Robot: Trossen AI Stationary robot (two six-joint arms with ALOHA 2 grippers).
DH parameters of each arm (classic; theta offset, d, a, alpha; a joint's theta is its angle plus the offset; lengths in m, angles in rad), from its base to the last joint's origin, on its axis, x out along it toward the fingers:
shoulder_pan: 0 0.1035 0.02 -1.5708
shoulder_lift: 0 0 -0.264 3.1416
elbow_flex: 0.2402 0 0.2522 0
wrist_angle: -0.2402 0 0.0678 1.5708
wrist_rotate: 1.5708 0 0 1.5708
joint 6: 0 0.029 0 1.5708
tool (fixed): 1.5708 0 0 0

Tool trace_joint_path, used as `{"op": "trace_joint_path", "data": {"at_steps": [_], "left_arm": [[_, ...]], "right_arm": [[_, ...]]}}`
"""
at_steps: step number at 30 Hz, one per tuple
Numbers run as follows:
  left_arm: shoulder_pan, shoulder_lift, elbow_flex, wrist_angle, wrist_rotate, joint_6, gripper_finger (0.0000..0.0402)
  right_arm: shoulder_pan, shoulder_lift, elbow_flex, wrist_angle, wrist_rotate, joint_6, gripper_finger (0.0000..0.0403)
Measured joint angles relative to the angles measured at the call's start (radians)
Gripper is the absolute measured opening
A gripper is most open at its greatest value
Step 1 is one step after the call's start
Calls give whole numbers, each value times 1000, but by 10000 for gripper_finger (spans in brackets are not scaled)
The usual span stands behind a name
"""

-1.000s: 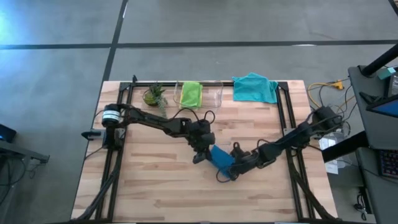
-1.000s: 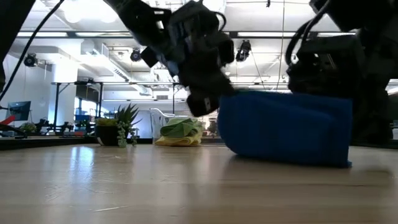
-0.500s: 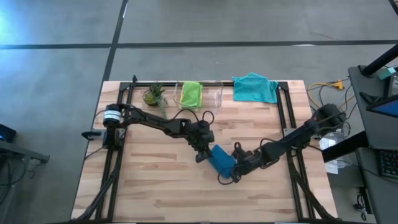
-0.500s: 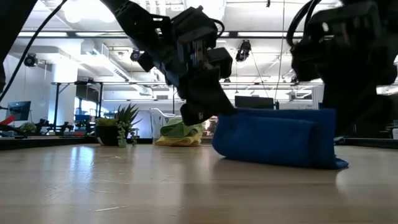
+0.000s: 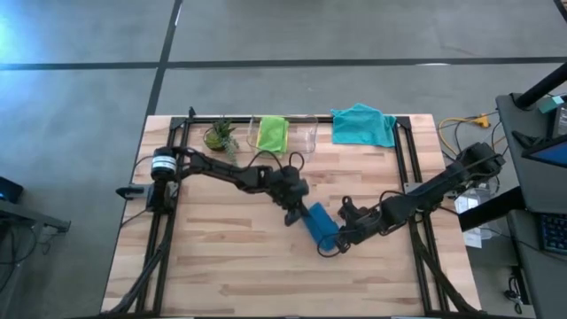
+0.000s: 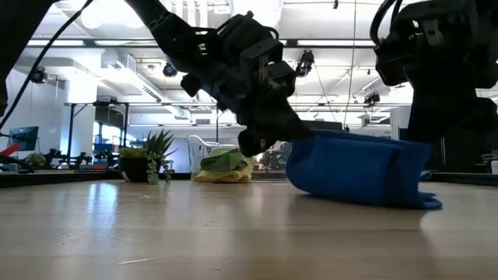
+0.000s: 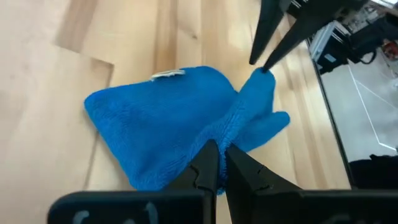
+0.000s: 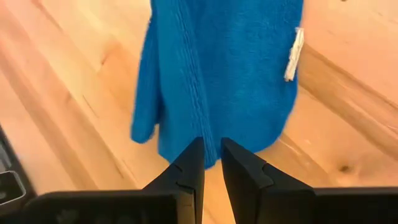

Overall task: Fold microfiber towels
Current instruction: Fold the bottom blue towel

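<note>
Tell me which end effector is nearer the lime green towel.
Left. The left end effector grips the blue towel mid-table, below the lime green towel; the right end effector grips its opposite, farther end.

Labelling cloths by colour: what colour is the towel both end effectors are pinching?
Blue towel, plain with a small white tag; clearest in the left wrist view.

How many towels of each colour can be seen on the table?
Blue towel: 1
Teal towel: 1
Lime green towel: 1
Yellow towel: 1, under the green one
Total: 4
</note>
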Motion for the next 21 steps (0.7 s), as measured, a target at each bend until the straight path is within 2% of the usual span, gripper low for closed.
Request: {"op": "trace_joint_path", "data": {"at_steps": [7,11,16,21], "left_arm": [[20,22,3,54,-1,-5,0],[24,24,10,80,66,4,0],[23,24,-18,54,211,47,0],[12,23,-24,-71,225,156,0]], "right_arm": [[0,0,-11,-22,51,33,50],[-14,0,-18,-38,109,74,50],[-47,1,-19,12,118,55,49],[-67,26,-19,116,95,10,48]]}}
